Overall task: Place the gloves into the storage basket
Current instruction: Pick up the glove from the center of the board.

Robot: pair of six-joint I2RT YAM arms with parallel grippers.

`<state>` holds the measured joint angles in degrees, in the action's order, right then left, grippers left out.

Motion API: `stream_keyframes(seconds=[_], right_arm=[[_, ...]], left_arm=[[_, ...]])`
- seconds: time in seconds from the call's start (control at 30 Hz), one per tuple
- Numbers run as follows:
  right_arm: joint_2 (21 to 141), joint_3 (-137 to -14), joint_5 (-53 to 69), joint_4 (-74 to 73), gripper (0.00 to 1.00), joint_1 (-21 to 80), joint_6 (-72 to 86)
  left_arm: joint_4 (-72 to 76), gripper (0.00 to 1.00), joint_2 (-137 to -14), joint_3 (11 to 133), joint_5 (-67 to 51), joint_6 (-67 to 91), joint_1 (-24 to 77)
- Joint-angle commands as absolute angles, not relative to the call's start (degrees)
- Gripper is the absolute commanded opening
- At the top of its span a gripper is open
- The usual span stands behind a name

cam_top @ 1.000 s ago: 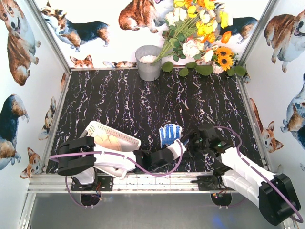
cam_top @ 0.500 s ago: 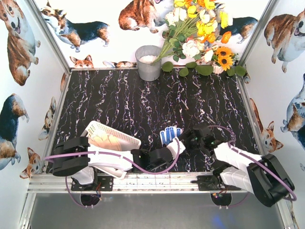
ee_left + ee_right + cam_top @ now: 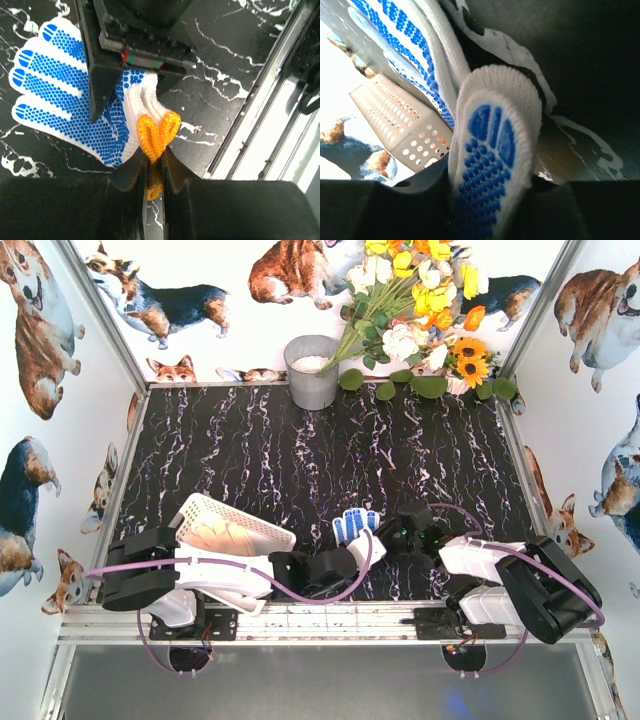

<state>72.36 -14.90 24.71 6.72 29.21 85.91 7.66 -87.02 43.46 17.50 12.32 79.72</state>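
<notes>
Left pincer (image 3: 154, 167) is clamped on the orange cuff (image 3: 157, 131) of the blue-dotted glove (image 3: 55, 95) lying on the counter (image 3: 300, 450) near the storage basket (image 3: 215, 508), your right pincer (image 3: 490, 210) straddles its tip, grip unclear, so you're at pick-up: next lift it clear and carry it over the basket.

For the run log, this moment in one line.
left jaws: shut on blue-dotted white knit glove cuff; right jaws: pinching its fingertip; white slotted plastic basket: glove outside
</notes>
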Motion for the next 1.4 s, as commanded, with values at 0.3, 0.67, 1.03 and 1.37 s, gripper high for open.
stream_keyframes(seconds=[0.3,0.67,1.03,1.37], right_arm=[[70.3,-15.5,27.8,14.4,0.00,29.4,85.6],[64.5,-16.0,28.3,10.3,0.00,27.8,83.2],[58.1,-19.2,29.6,7.0,0.00,26.7,82.7],[53.9,-22.9,30.3,7.2,0.00,26.5,85.5]], left_arm=[[6.4,0.12,-82.4,42.1,12.5,15.9,77.9],[1.7,0.95,-72.7,45.1,4.5,27.3,64.8],[9.1,0.98,-73.1,37.8,-11.4,54.2,49.0],[24.2,1.00,-72.6,31.0,-17.6,72.8,44.3]])
